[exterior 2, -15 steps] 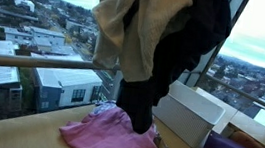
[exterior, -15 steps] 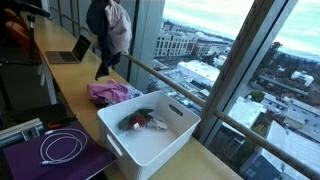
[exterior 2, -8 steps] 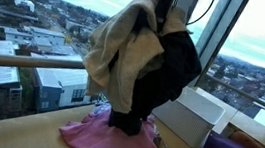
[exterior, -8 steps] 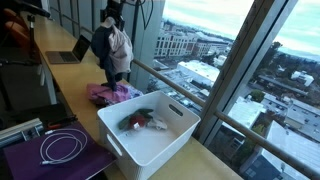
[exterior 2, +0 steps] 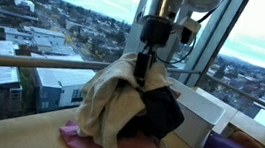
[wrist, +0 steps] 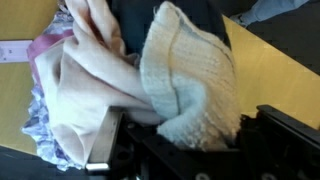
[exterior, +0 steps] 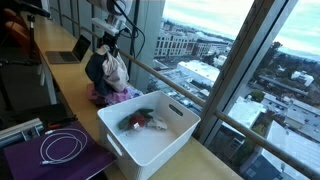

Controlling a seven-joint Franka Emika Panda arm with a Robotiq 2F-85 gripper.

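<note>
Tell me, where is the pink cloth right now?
In both exterior views the pink cloth lies on the wooden counter, right beneath the bundle of clothes and just beside the white bin.

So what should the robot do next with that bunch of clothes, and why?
Probably open the jaws and let go. The gripper is shut on the bundle of cream and black clothes, and the bundle's bottom rests on the pink cloth on the table, so it would not fall far.
</note>
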